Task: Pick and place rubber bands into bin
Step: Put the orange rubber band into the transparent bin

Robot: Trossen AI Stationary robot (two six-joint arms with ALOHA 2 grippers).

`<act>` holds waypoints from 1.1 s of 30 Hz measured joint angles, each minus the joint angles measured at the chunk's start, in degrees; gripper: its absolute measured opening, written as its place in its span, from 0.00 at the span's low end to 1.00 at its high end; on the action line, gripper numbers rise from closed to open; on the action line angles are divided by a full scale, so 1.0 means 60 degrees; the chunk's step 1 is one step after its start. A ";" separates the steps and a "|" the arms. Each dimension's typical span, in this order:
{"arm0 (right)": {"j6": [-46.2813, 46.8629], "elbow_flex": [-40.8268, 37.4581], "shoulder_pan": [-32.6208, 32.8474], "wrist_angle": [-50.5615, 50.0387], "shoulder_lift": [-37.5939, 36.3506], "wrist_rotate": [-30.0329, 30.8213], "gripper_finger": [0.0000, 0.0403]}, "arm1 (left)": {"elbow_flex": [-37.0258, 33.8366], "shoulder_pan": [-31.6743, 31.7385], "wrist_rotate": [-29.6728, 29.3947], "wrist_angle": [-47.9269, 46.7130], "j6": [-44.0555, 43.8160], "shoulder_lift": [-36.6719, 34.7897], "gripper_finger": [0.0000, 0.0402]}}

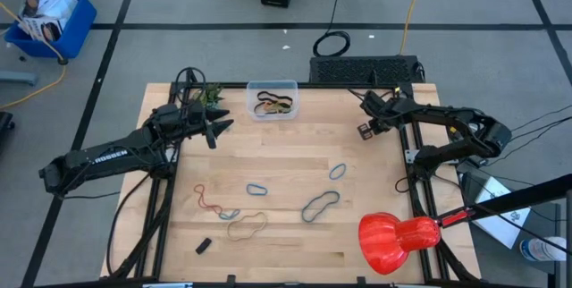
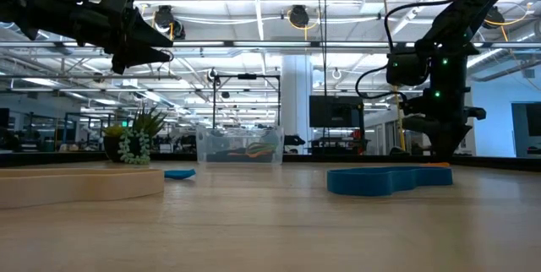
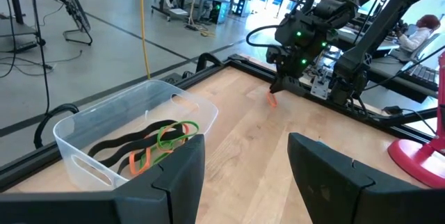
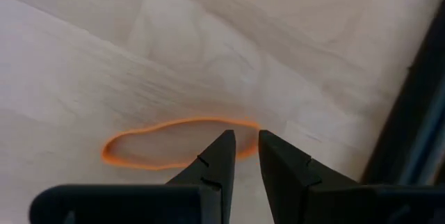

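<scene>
- In the right wrist view, the right end effector [image 4: 245, 156] sits low over the tabletop [image 4: 83, 64], fingers drawn narrow with a slim gap, astride one end of an orange band [image 4: 139, 144]; whether they pinch it cannot be told.
- That band's end is hidden behind the fingertips.
- The left end effector [image 3: 243, 165] hangs half open and empty beside the bin [image 1: 273, 100], at the tabletop's far edge.
- In the bin lie black, green and orange bands [image 3: 149, 146], tangled and hard to count.
- Loose bands [image 1: 320, 205] lie mid-tabletop; thin ones are hard to make out.
- White lettering on the left arm [image 1: 107, 156] is too small to read surely.
</scene>
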 joint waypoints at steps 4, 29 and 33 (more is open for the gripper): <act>0.0002 0.0000 0.0000 -0.0301 0.0000 0.0474 0.15 | -0.0002 0.0000 0.0000 -0.0003 0.0001 -0.0001 0.53; 0.0272 -0.0701 0.0007 0.0943 -0.0027 0.0128 0.15 | 0.0000 -0.0001 -0.0004 -0.0003 0.0001 -0.0002 0.53; 0.0434 -0.0953 0.0007 0.1057 -0.0039 0.0139 0.15 | -0.0002 -0.0002 -0.0004 -0.0003 0.0001 -0.0002 0.53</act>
